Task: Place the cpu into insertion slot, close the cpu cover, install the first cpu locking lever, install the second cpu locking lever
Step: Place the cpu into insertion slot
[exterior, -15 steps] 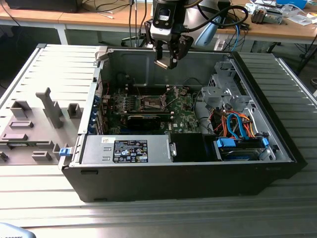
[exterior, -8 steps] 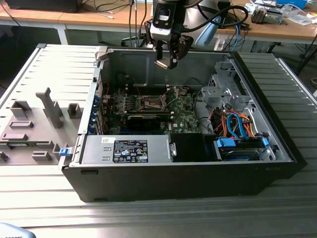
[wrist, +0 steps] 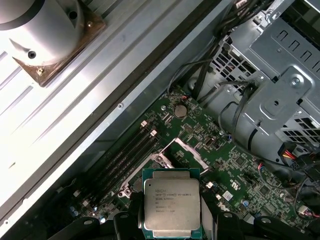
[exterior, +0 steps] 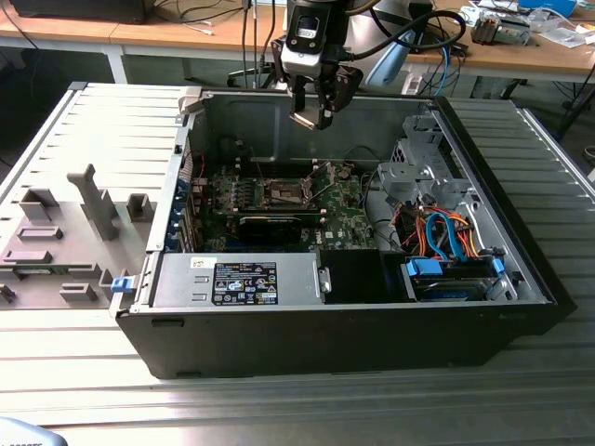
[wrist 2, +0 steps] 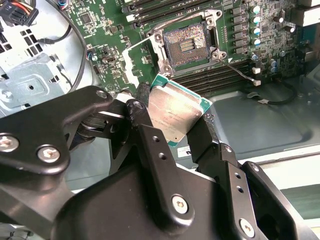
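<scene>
Above the open computer case (exterior: 325, 334) on the bench (exterior: 279, 409), my claw (exterior: 313, 115) is clenched on the cpu (wrist 2: 172, 112), holding it clear of the green motherboard (wrist 2: 95, 35). Below it, I see the insertion slot (wrist 2: 189, 45) uncovered, near the board's middle.

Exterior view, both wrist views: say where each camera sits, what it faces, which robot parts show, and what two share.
Exterior view: off the arm, looking down into the open case; wrist and tool show.
First wrist view: on the wrist, facing the motherboard; tool tips show.
Second wrist view: on the wrist, facing the insertion slot; tool links show.
Shared: both wrist views show the tool holding the cpu.
</scene>
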### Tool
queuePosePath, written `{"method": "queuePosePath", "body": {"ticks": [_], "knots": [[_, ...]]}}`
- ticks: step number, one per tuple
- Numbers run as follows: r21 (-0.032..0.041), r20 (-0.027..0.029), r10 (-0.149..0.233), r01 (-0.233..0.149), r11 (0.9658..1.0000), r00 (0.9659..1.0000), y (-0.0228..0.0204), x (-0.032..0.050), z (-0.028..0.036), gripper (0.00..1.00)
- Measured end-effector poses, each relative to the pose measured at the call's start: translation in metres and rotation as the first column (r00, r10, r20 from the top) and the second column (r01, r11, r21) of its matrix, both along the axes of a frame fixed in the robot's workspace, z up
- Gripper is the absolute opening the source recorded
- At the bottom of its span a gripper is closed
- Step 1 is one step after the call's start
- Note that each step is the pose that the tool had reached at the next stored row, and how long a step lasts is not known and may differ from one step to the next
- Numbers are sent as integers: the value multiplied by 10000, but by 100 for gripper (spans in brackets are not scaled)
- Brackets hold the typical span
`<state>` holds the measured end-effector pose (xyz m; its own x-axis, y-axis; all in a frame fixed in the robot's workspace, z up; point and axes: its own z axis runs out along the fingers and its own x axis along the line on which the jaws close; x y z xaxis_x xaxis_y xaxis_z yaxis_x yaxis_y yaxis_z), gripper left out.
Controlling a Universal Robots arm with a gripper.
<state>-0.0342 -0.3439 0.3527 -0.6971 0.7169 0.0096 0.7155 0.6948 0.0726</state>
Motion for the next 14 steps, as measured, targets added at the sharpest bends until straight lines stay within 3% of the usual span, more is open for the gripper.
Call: {"method": "queuePosePath", "body": {"ticks": [14], "knots": [[-6,0,-102,102,9999,9999,0,0,0,55]]}}
